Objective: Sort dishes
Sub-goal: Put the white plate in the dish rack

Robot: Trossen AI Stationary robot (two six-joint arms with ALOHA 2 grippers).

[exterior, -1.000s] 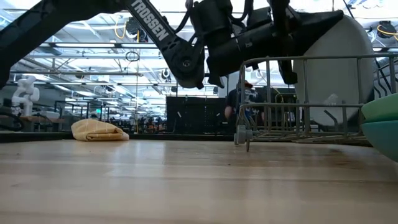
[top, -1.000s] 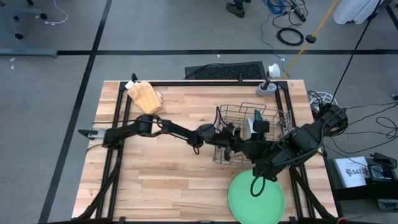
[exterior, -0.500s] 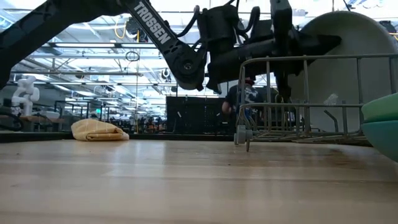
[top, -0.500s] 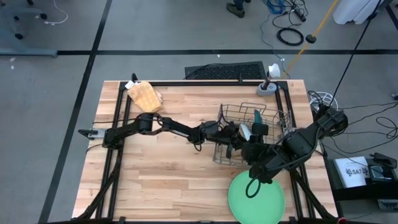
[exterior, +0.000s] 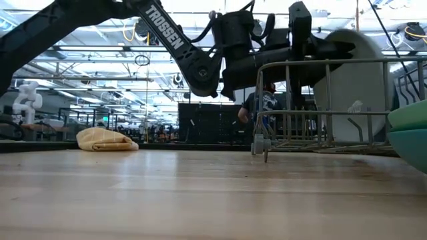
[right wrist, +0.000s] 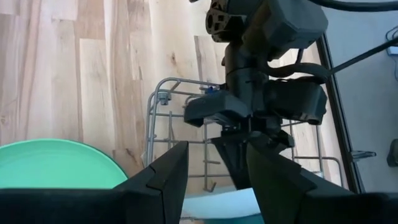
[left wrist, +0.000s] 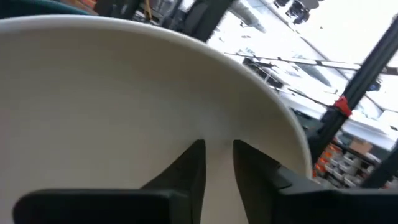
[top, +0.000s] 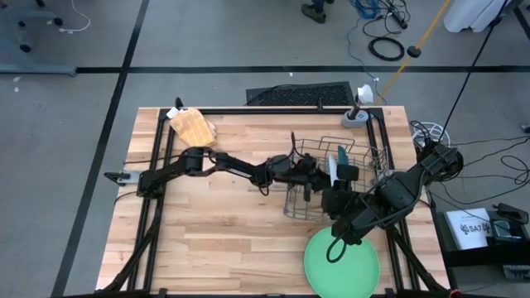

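Note:
A small white plate [top: 331, 173] stands on edge in the wire rack [top: 300, 151], with a teal plate [top: 341, 156] upright beside it. My left gripper [left wrist: 219, 165] reaches level over the rack's left side to the white plate [exterior: 363, 80]. Its fingers stand a little apart, with the plate's face [left wrist: 124, 106] filling the view just past them. A large light green plate [top: 352, 265] lies flat near the table's front edge. My right gripper [right wrist: 214, 180] hangs open above it and close to the rack's near side, holding nothing. My left gripper has its fingertips [left wrist: 193, 162] right at the white plate, pointing level from the table's left. I cannot tell whether they touch it. The plate stands upright on its rim inside the rack.
A tan cloth [top: 195, 127] lies crumpled at the far left corner. The low view shows a teal dish [exterior: 412, 150] under the light green plate [exterior: 408, 113]. Black frame rails [top: 157, 141] line the table's sides. Bare wood [top: 224, 232] spreads across the near left.
My left gripper has moved a little farther over the rack with the white plate. The plate was already partly down inside the rack and has sunk lower, and it now stands inside the rack.

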